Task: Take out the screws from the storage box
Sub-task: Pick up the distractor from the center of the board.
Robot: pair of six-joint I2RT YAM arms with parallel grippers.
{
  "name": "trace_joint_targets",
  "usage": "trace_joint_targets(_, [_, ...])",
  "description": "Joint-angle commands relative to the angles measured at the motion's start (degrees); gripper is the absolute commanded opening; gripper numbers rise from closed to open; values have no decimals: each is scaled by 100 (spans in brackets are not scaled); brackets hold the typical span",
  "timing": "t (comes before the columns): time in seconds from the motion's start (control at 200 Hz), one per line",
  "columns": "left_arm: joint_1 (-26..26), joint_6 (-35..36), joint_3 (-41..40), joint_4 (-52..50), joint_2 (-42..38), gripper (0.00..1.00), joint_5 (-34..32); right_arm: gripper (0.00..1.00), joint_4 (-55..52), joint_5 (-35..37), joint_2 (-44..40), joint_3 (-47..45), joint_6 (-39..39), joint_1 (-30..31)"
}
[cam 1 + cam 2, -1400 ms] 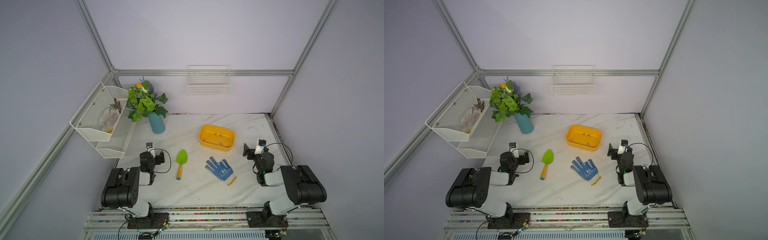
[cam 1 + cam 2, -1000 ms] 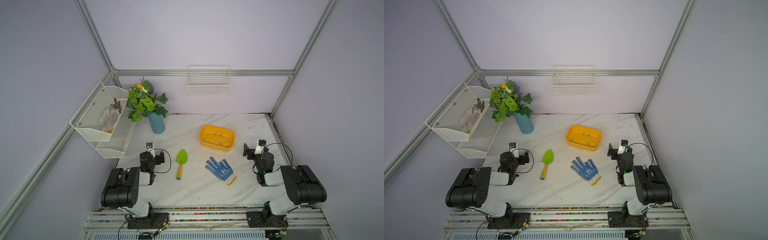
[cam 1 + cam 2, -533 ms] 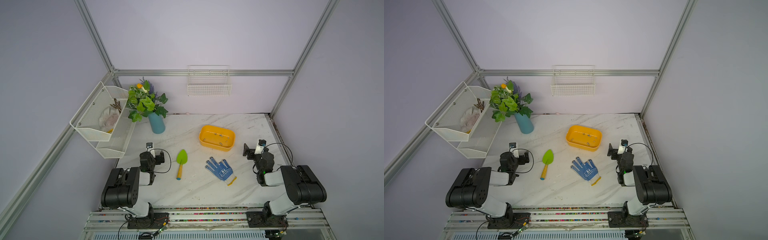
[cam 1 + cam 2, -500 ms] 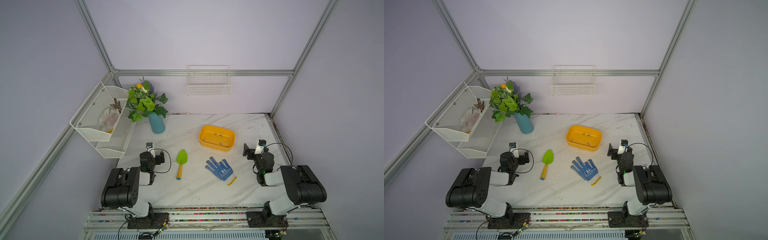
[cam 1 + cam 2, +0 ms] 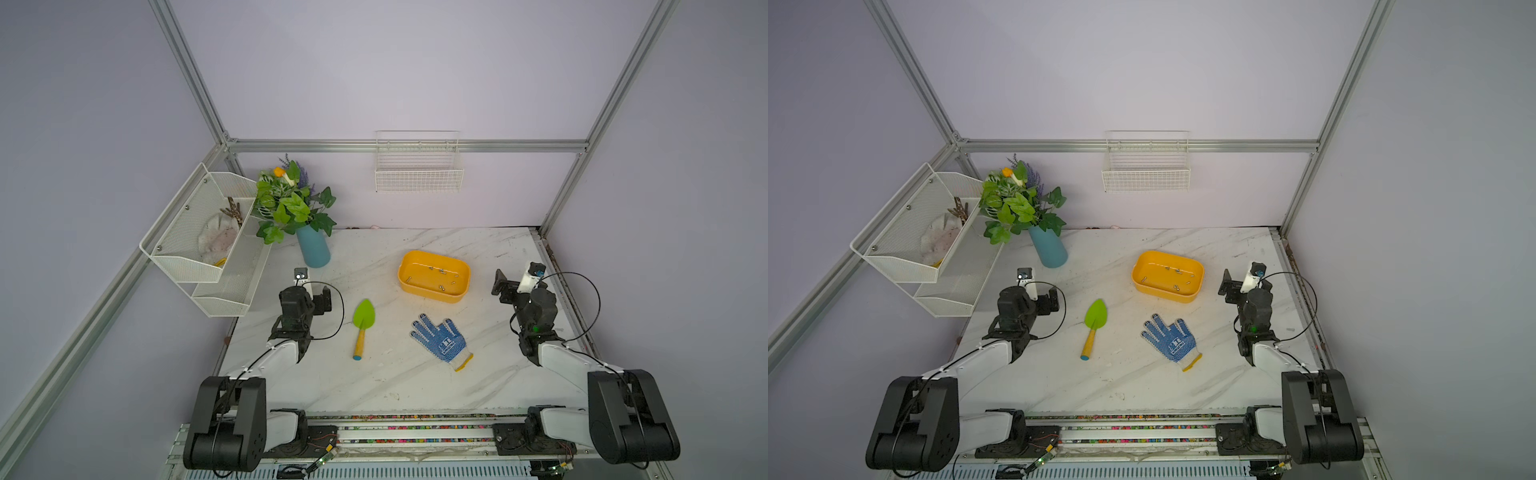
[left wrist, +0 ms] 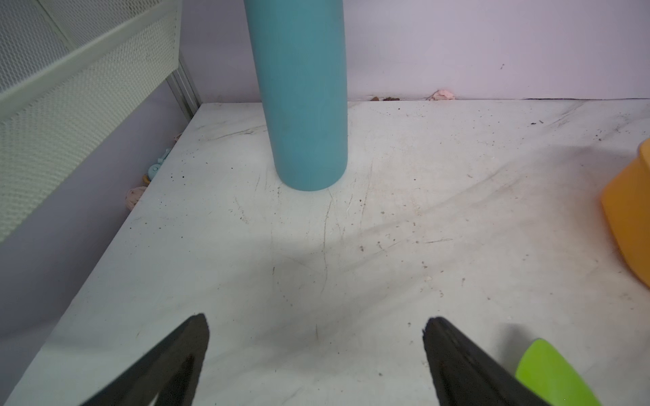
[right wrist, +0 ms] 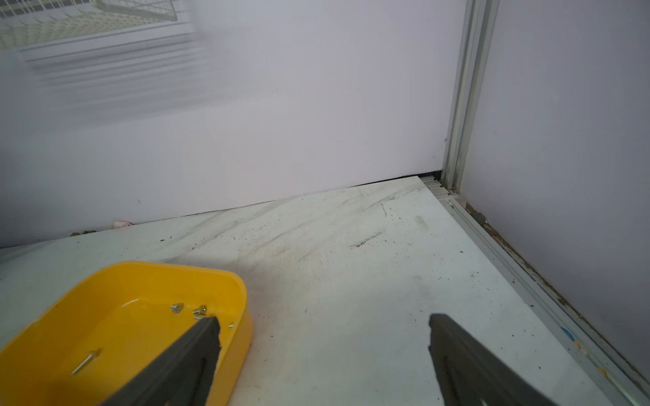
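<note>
— Nothing has visibly moved since the earlier views; both arms sit low, near side.
— Grippers?
— Right gripper (image 7: 323, 325) and left gripper (image 6: 316, 325) are both spread wide and empty.
— Screws?
— The screws (image 5: 442, 272) lie scattered in the yellow box (image 5: 432, 295), just left of the right gripper. The box's long side runs left-right. The right arm is nearer.

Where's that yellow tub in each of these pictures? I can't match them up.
Top view: tub right of centre, beyond the glove.
Top view: tub likewise.
Left wrist: cut off at the frame's edge, past the trowel.
Right wrist: partly behind the right claw, screws inside.
Shared landmark: pink scrap at the back wall's foot.
</note>
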Motion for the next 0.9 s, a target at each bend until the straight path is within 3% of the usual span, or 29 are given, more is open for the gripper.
trace_joint_targets(0.0, [-597,-638,1397,-2943,-106,100,-38,94,-2645,-400,-376,352,564,567])
trace_joint_targets(0.13, [-1737,-1499,2245,-4911,121,100,-342,93,-4504,-521,-889,846,715,1494])
trace_joint_targets(0.3, [-2604,-2317,2528,-6222,516,100,-340,87,-6061,-454,-960,1063,671,2256])
trace_joint_targets(0.52, [-2675,-2688,2641,-6782,725,98,-409,74,-6054,-377,-450,961,599,2707])
trace_joint_targets(0.71, [-2678,-2773,2562,-6590,1188,94,124,73,-6309,-462,417,1363,592,2918])
trace_joint_targets(0.895, [-2680,-2756,2573,-6488,1369,91,133,68,-6309,-347,868,1442,582,2957])
